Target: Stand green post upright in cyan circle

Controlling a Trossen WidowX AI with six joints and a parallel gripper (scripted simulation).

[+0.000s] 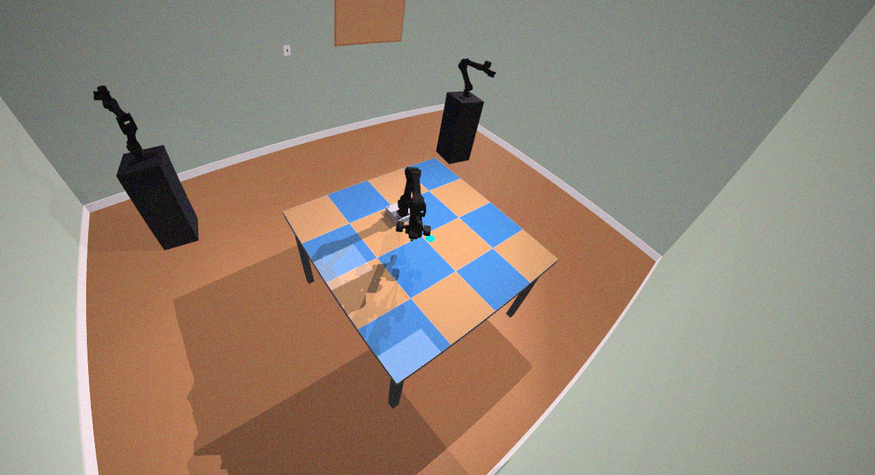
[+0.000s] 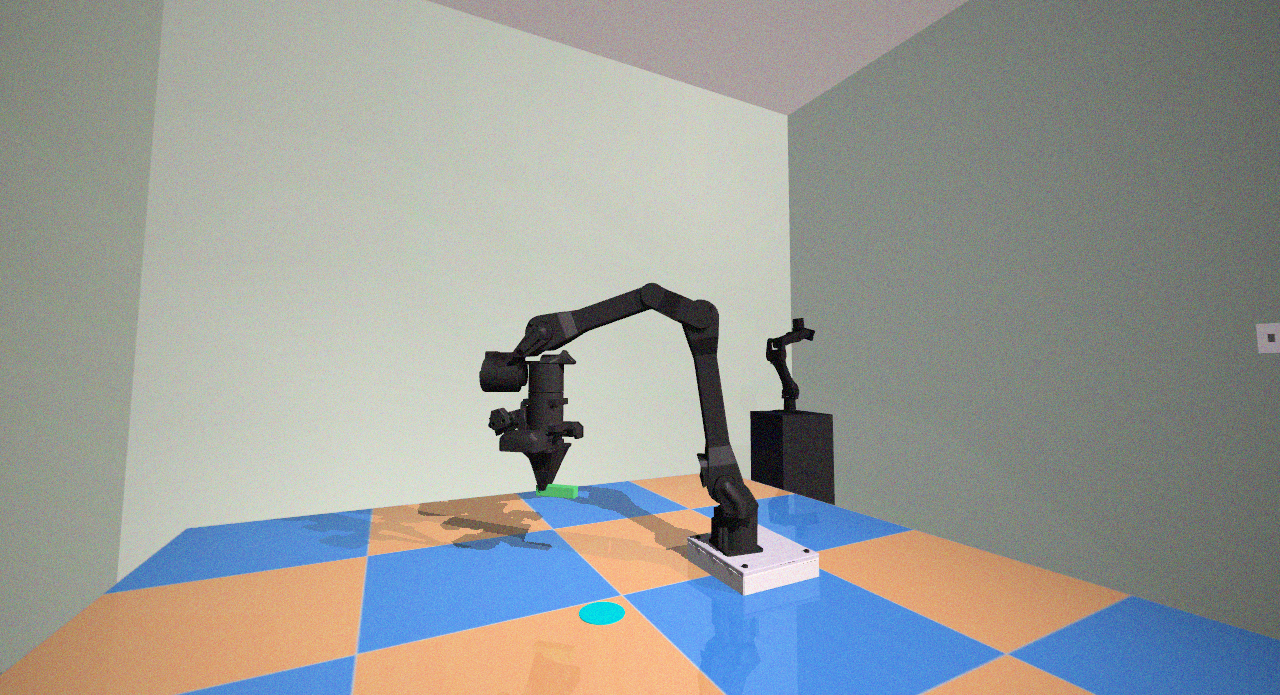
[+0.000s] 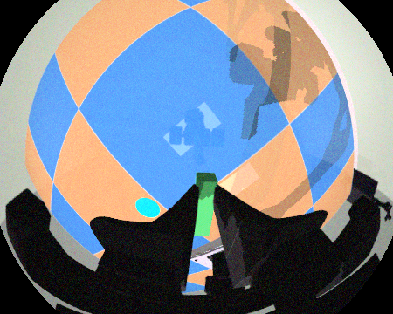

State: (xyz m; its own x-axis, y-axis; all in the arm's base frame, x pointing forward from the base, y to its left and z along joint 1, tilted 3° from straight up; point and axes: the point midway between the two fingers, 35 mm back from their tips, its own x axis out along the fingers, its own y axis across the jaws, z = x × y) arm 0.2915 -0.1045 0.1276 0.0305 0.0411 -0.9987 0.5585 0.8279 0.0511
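Note:
The green post is held lying level, off the table, with one end between the fingertips and the rest pointing back toward the arm's base. My gripper points straight down and is shut on that end. In the top view the gripper hides nearly all of the post. The flat cyan circle lies on an orange square, off to one side of the gripper, with nothing on it.
The table has a blue and orange checkered top. The arm's white base plate stands on it. Two black pedestals with other arms stand beyond the table.

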